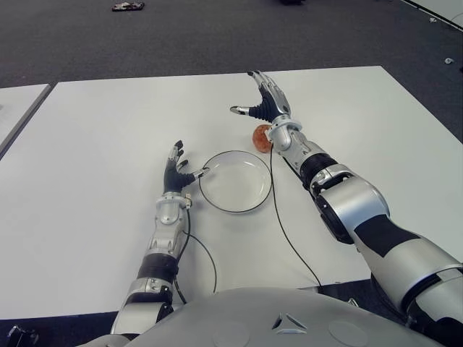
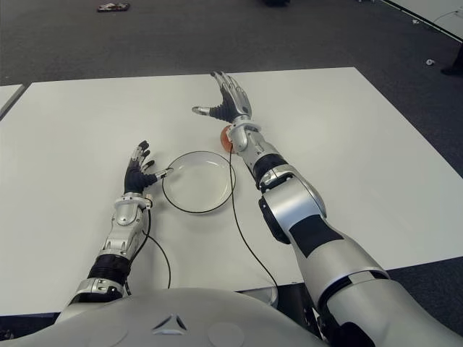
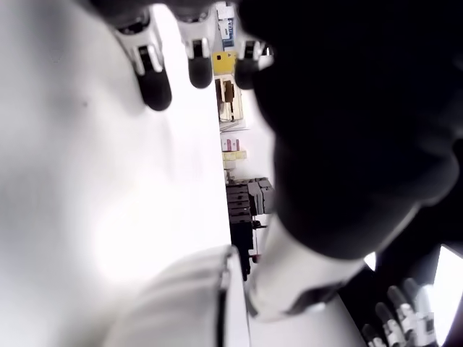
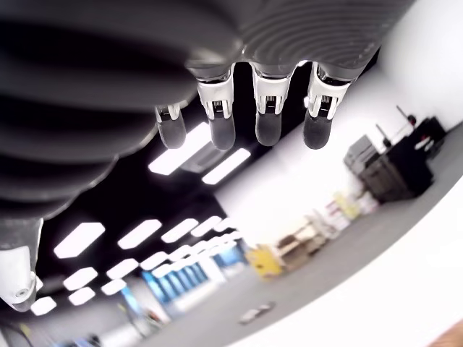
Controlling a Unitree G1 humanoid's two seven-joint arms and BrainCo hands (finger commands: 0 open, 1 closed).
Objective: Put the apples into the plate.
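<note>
Apple (image 1: 260,137) lies on the white table (image 1: 94,202) just beyond the plate (image 1: 235,181), partly hidden under the right hand (image 1: 266,101) whose fingers (image 4: 221,130) are spread and empty, while the left hand (image 1: 176,173), fingers open, shows beside the plate's left rim.

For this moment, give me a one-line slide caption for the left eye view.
Right hand open above the table, apple beside its wrist, plate empty, left hand open beside plate.
</note>
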